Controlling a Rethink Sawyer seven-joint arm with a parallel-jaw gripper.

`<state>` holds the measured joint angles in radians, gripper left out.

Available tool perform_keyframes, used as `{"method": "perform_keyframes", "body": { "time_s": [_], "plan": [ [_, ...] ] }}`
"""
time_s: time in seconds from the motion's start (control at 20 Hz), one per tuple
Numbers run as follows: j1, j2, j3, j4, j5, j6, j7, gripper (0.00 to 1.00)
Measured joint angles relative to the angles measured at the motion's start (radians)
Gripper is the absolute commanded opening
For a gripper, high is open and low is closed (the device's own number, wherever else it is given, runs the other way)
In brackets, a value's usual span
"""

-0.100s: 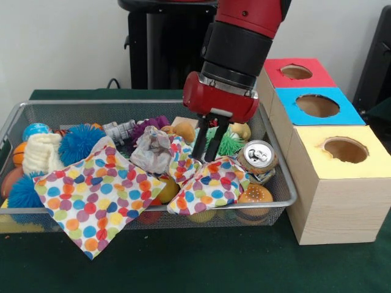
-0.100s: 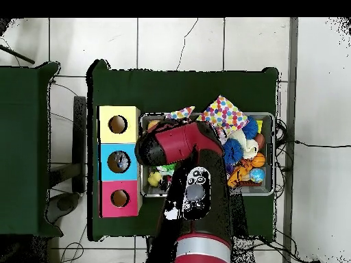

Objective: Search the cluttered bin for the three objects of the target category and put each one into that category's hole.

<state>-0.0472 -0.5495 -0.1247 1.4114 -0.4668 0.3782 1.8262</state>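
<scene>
My gripper [image 1: 204, 160] reaches down into the wire bin [image 1: 12, 122], right of its middle. Its two black fingers [image 1: 198, 143] stand slightly apart, with their tips at a fold of the polka-dot cloth [image 1: 91, 201]. I cannot see whether any cloth is pinched. Beside the gripper lie a crumpled grey wrapper [image 1: 149, 152], a green spiky toy [image 1: 232, 145] and a soda can [image 1: 258, 160]. A toy burger [image 1: 255, 195] rests at the bin's front right corner. In the overhead view the arm [image 2: 195, 171] hides the gripper and the half of the bin next to the boxes.
Three wooden boxes with round holes line the bin's right side: red top [image 1: 278, 67], blue [image 1: 293, 113], yellow [image 1: 311, 155]. Blue spiky balls [image 1: 79, 143], a purple one [image 1: 153, 125], a white knitted piece [image 1: 41, 152] and an orange ball [image 1: 18, 152] fill the left. The cloth hangs over the front rim.
</scene>
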Motion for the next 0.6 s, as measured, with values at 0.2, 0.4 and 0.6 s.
{"method": "perform_keyframes", "body": {
  "time_s": [0.2, 0.4, 0.6],
  "plan": [
    [0.008, 0.007, -0.018, 0.000, 0.007, -0.001, 0.001, 1.00],
    [0.024, 0.017, -0.042, -0.001, 0.021, -0.001, 0.001, 1.00],
    [0.040, 0.023, -0.064, -0.002, 0.036, -0.001, 0.001, 1.00]
  ]
}}
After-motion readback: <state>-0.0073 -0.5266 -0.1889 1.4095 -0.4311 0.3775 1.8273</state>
